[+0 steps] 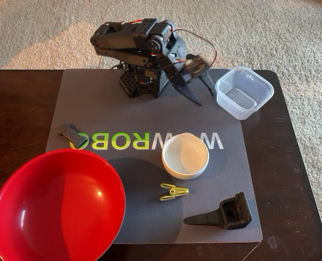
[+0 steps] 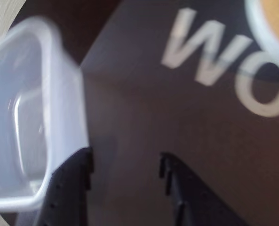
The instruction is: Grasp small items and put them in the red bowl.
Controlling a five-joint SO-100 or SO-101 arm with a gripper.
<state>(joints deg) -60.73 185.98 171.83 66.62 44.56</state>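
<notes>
The large red bowl (image 1: 57,206) sits empty at the front left of the fixed view. The clear square tub (image 1: 244,92) stands at the back right. The small white bowl (image 1: 185,156) is mid-mat, with yellow-green clips (image 1: 173,191) just in front of it. A small grey piece (image 1: 73,134) lies at the left of the mat and a black pointed part (image 1: 223,215) at the front right. My gripper (image 1: 204,93) hangs open and empty just left of the tub. In the wrist view the gripper (image 2: 125,157) is open above bare mat, with the tub (image 2: 31,117) beside its left finger and the white bowl (image 2: 271,23) at the top right.
A grey mat (image 1: 150,119) with "WOWROBO" lettering covers the dark wooden table (image 1: 291,179). The arm's base (image 1: 141,81) stands at the mat's back edge. Carpet lies beyond the table.
</notes>
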